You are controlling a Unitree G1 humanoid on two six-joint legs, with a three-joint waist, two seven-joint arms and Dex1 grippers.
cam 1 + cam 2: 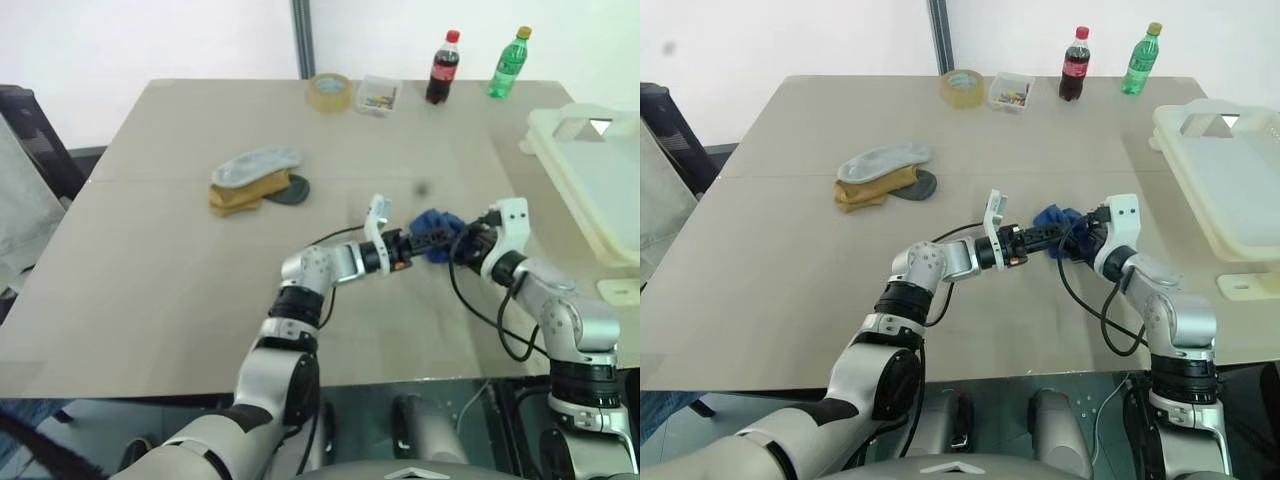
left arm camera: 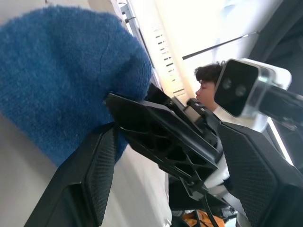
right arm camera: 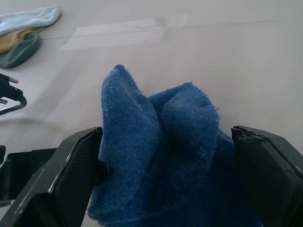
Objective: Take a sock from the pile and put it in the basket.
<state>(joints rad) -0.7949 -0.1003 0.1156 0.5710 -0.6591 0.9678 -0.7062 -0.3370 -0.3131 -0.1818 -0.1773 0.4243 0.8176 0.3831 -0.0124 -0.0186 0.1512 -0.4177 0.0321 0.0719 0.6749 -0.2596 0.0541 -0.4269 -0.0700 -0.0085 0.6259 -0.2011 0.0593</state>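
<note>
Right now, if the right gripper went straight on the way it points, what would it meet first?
The blue sock: it sits bunched between the right gripper's open jaws, directly ahead. The left gripper looks to lie just beyond; depth is unclear.

The two pincers meet nose to nose over the middle of the worktop [image 1: 180, 290], the left pincer [image 1: 432, 240] and the right pincer [image 1: 462, 243] crowding one spot with the blue sock [image 1: 437, 220] bunched between them. A black cable [image 1: 480, 305] loops beside the right arm. Bare worktop lies between them and the basket [image 1: 590, 190] at the right edge. The pile [image 1: 255, 180] lies well apart to the left. Two bottles [image 1: 443, 68], a tape roll [image 1: 329, 92] and a small box [image 1: 379, 95] line the far edge.
</note>
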